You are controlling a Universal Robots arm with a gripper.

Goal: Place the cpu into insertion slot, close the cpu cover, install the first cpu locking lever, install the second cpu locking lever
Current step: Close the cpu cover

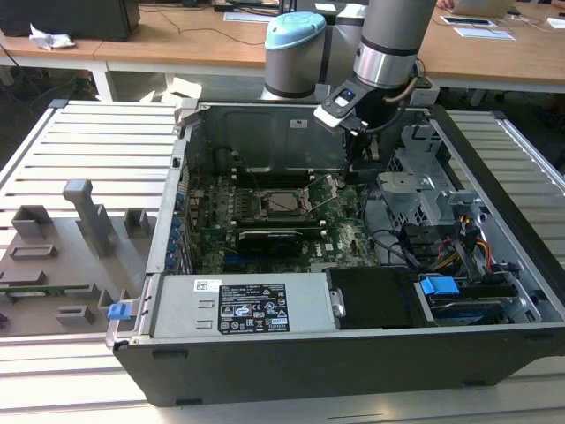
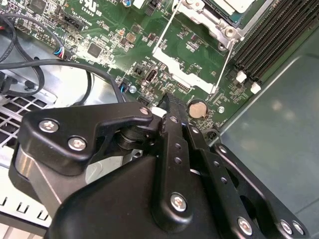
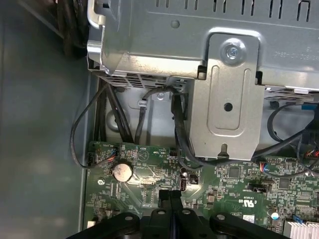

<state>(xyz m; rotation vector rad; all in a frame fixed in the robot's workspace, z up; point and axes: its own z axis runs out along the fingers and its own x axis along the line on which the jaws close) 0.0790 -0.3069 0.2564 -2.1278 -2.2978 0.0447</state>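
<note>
The gripper (image 2: 168, 99) hung with its fingers pressed together near the insertion slot (image 1: 284, 203) — the second wrist view caught the cpu (image 2: 237, 4) lying in it, the first wrist view a coin cell (image 3: 122, 172) close by.

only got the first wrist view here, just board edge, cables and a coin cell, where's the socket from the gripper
Observer: In the exterior view the insertion slot lies toward the exterior view's left of the gripper, further along the board.
Operator: anything in it
Observer: In the second wrist view a pale silvery cpu looks seated in the slot.
Operator: cover down on it?
Observer: No. In the second wrist view the cpu cover is swung open beside the slot, with green board showing through its window.
</note>
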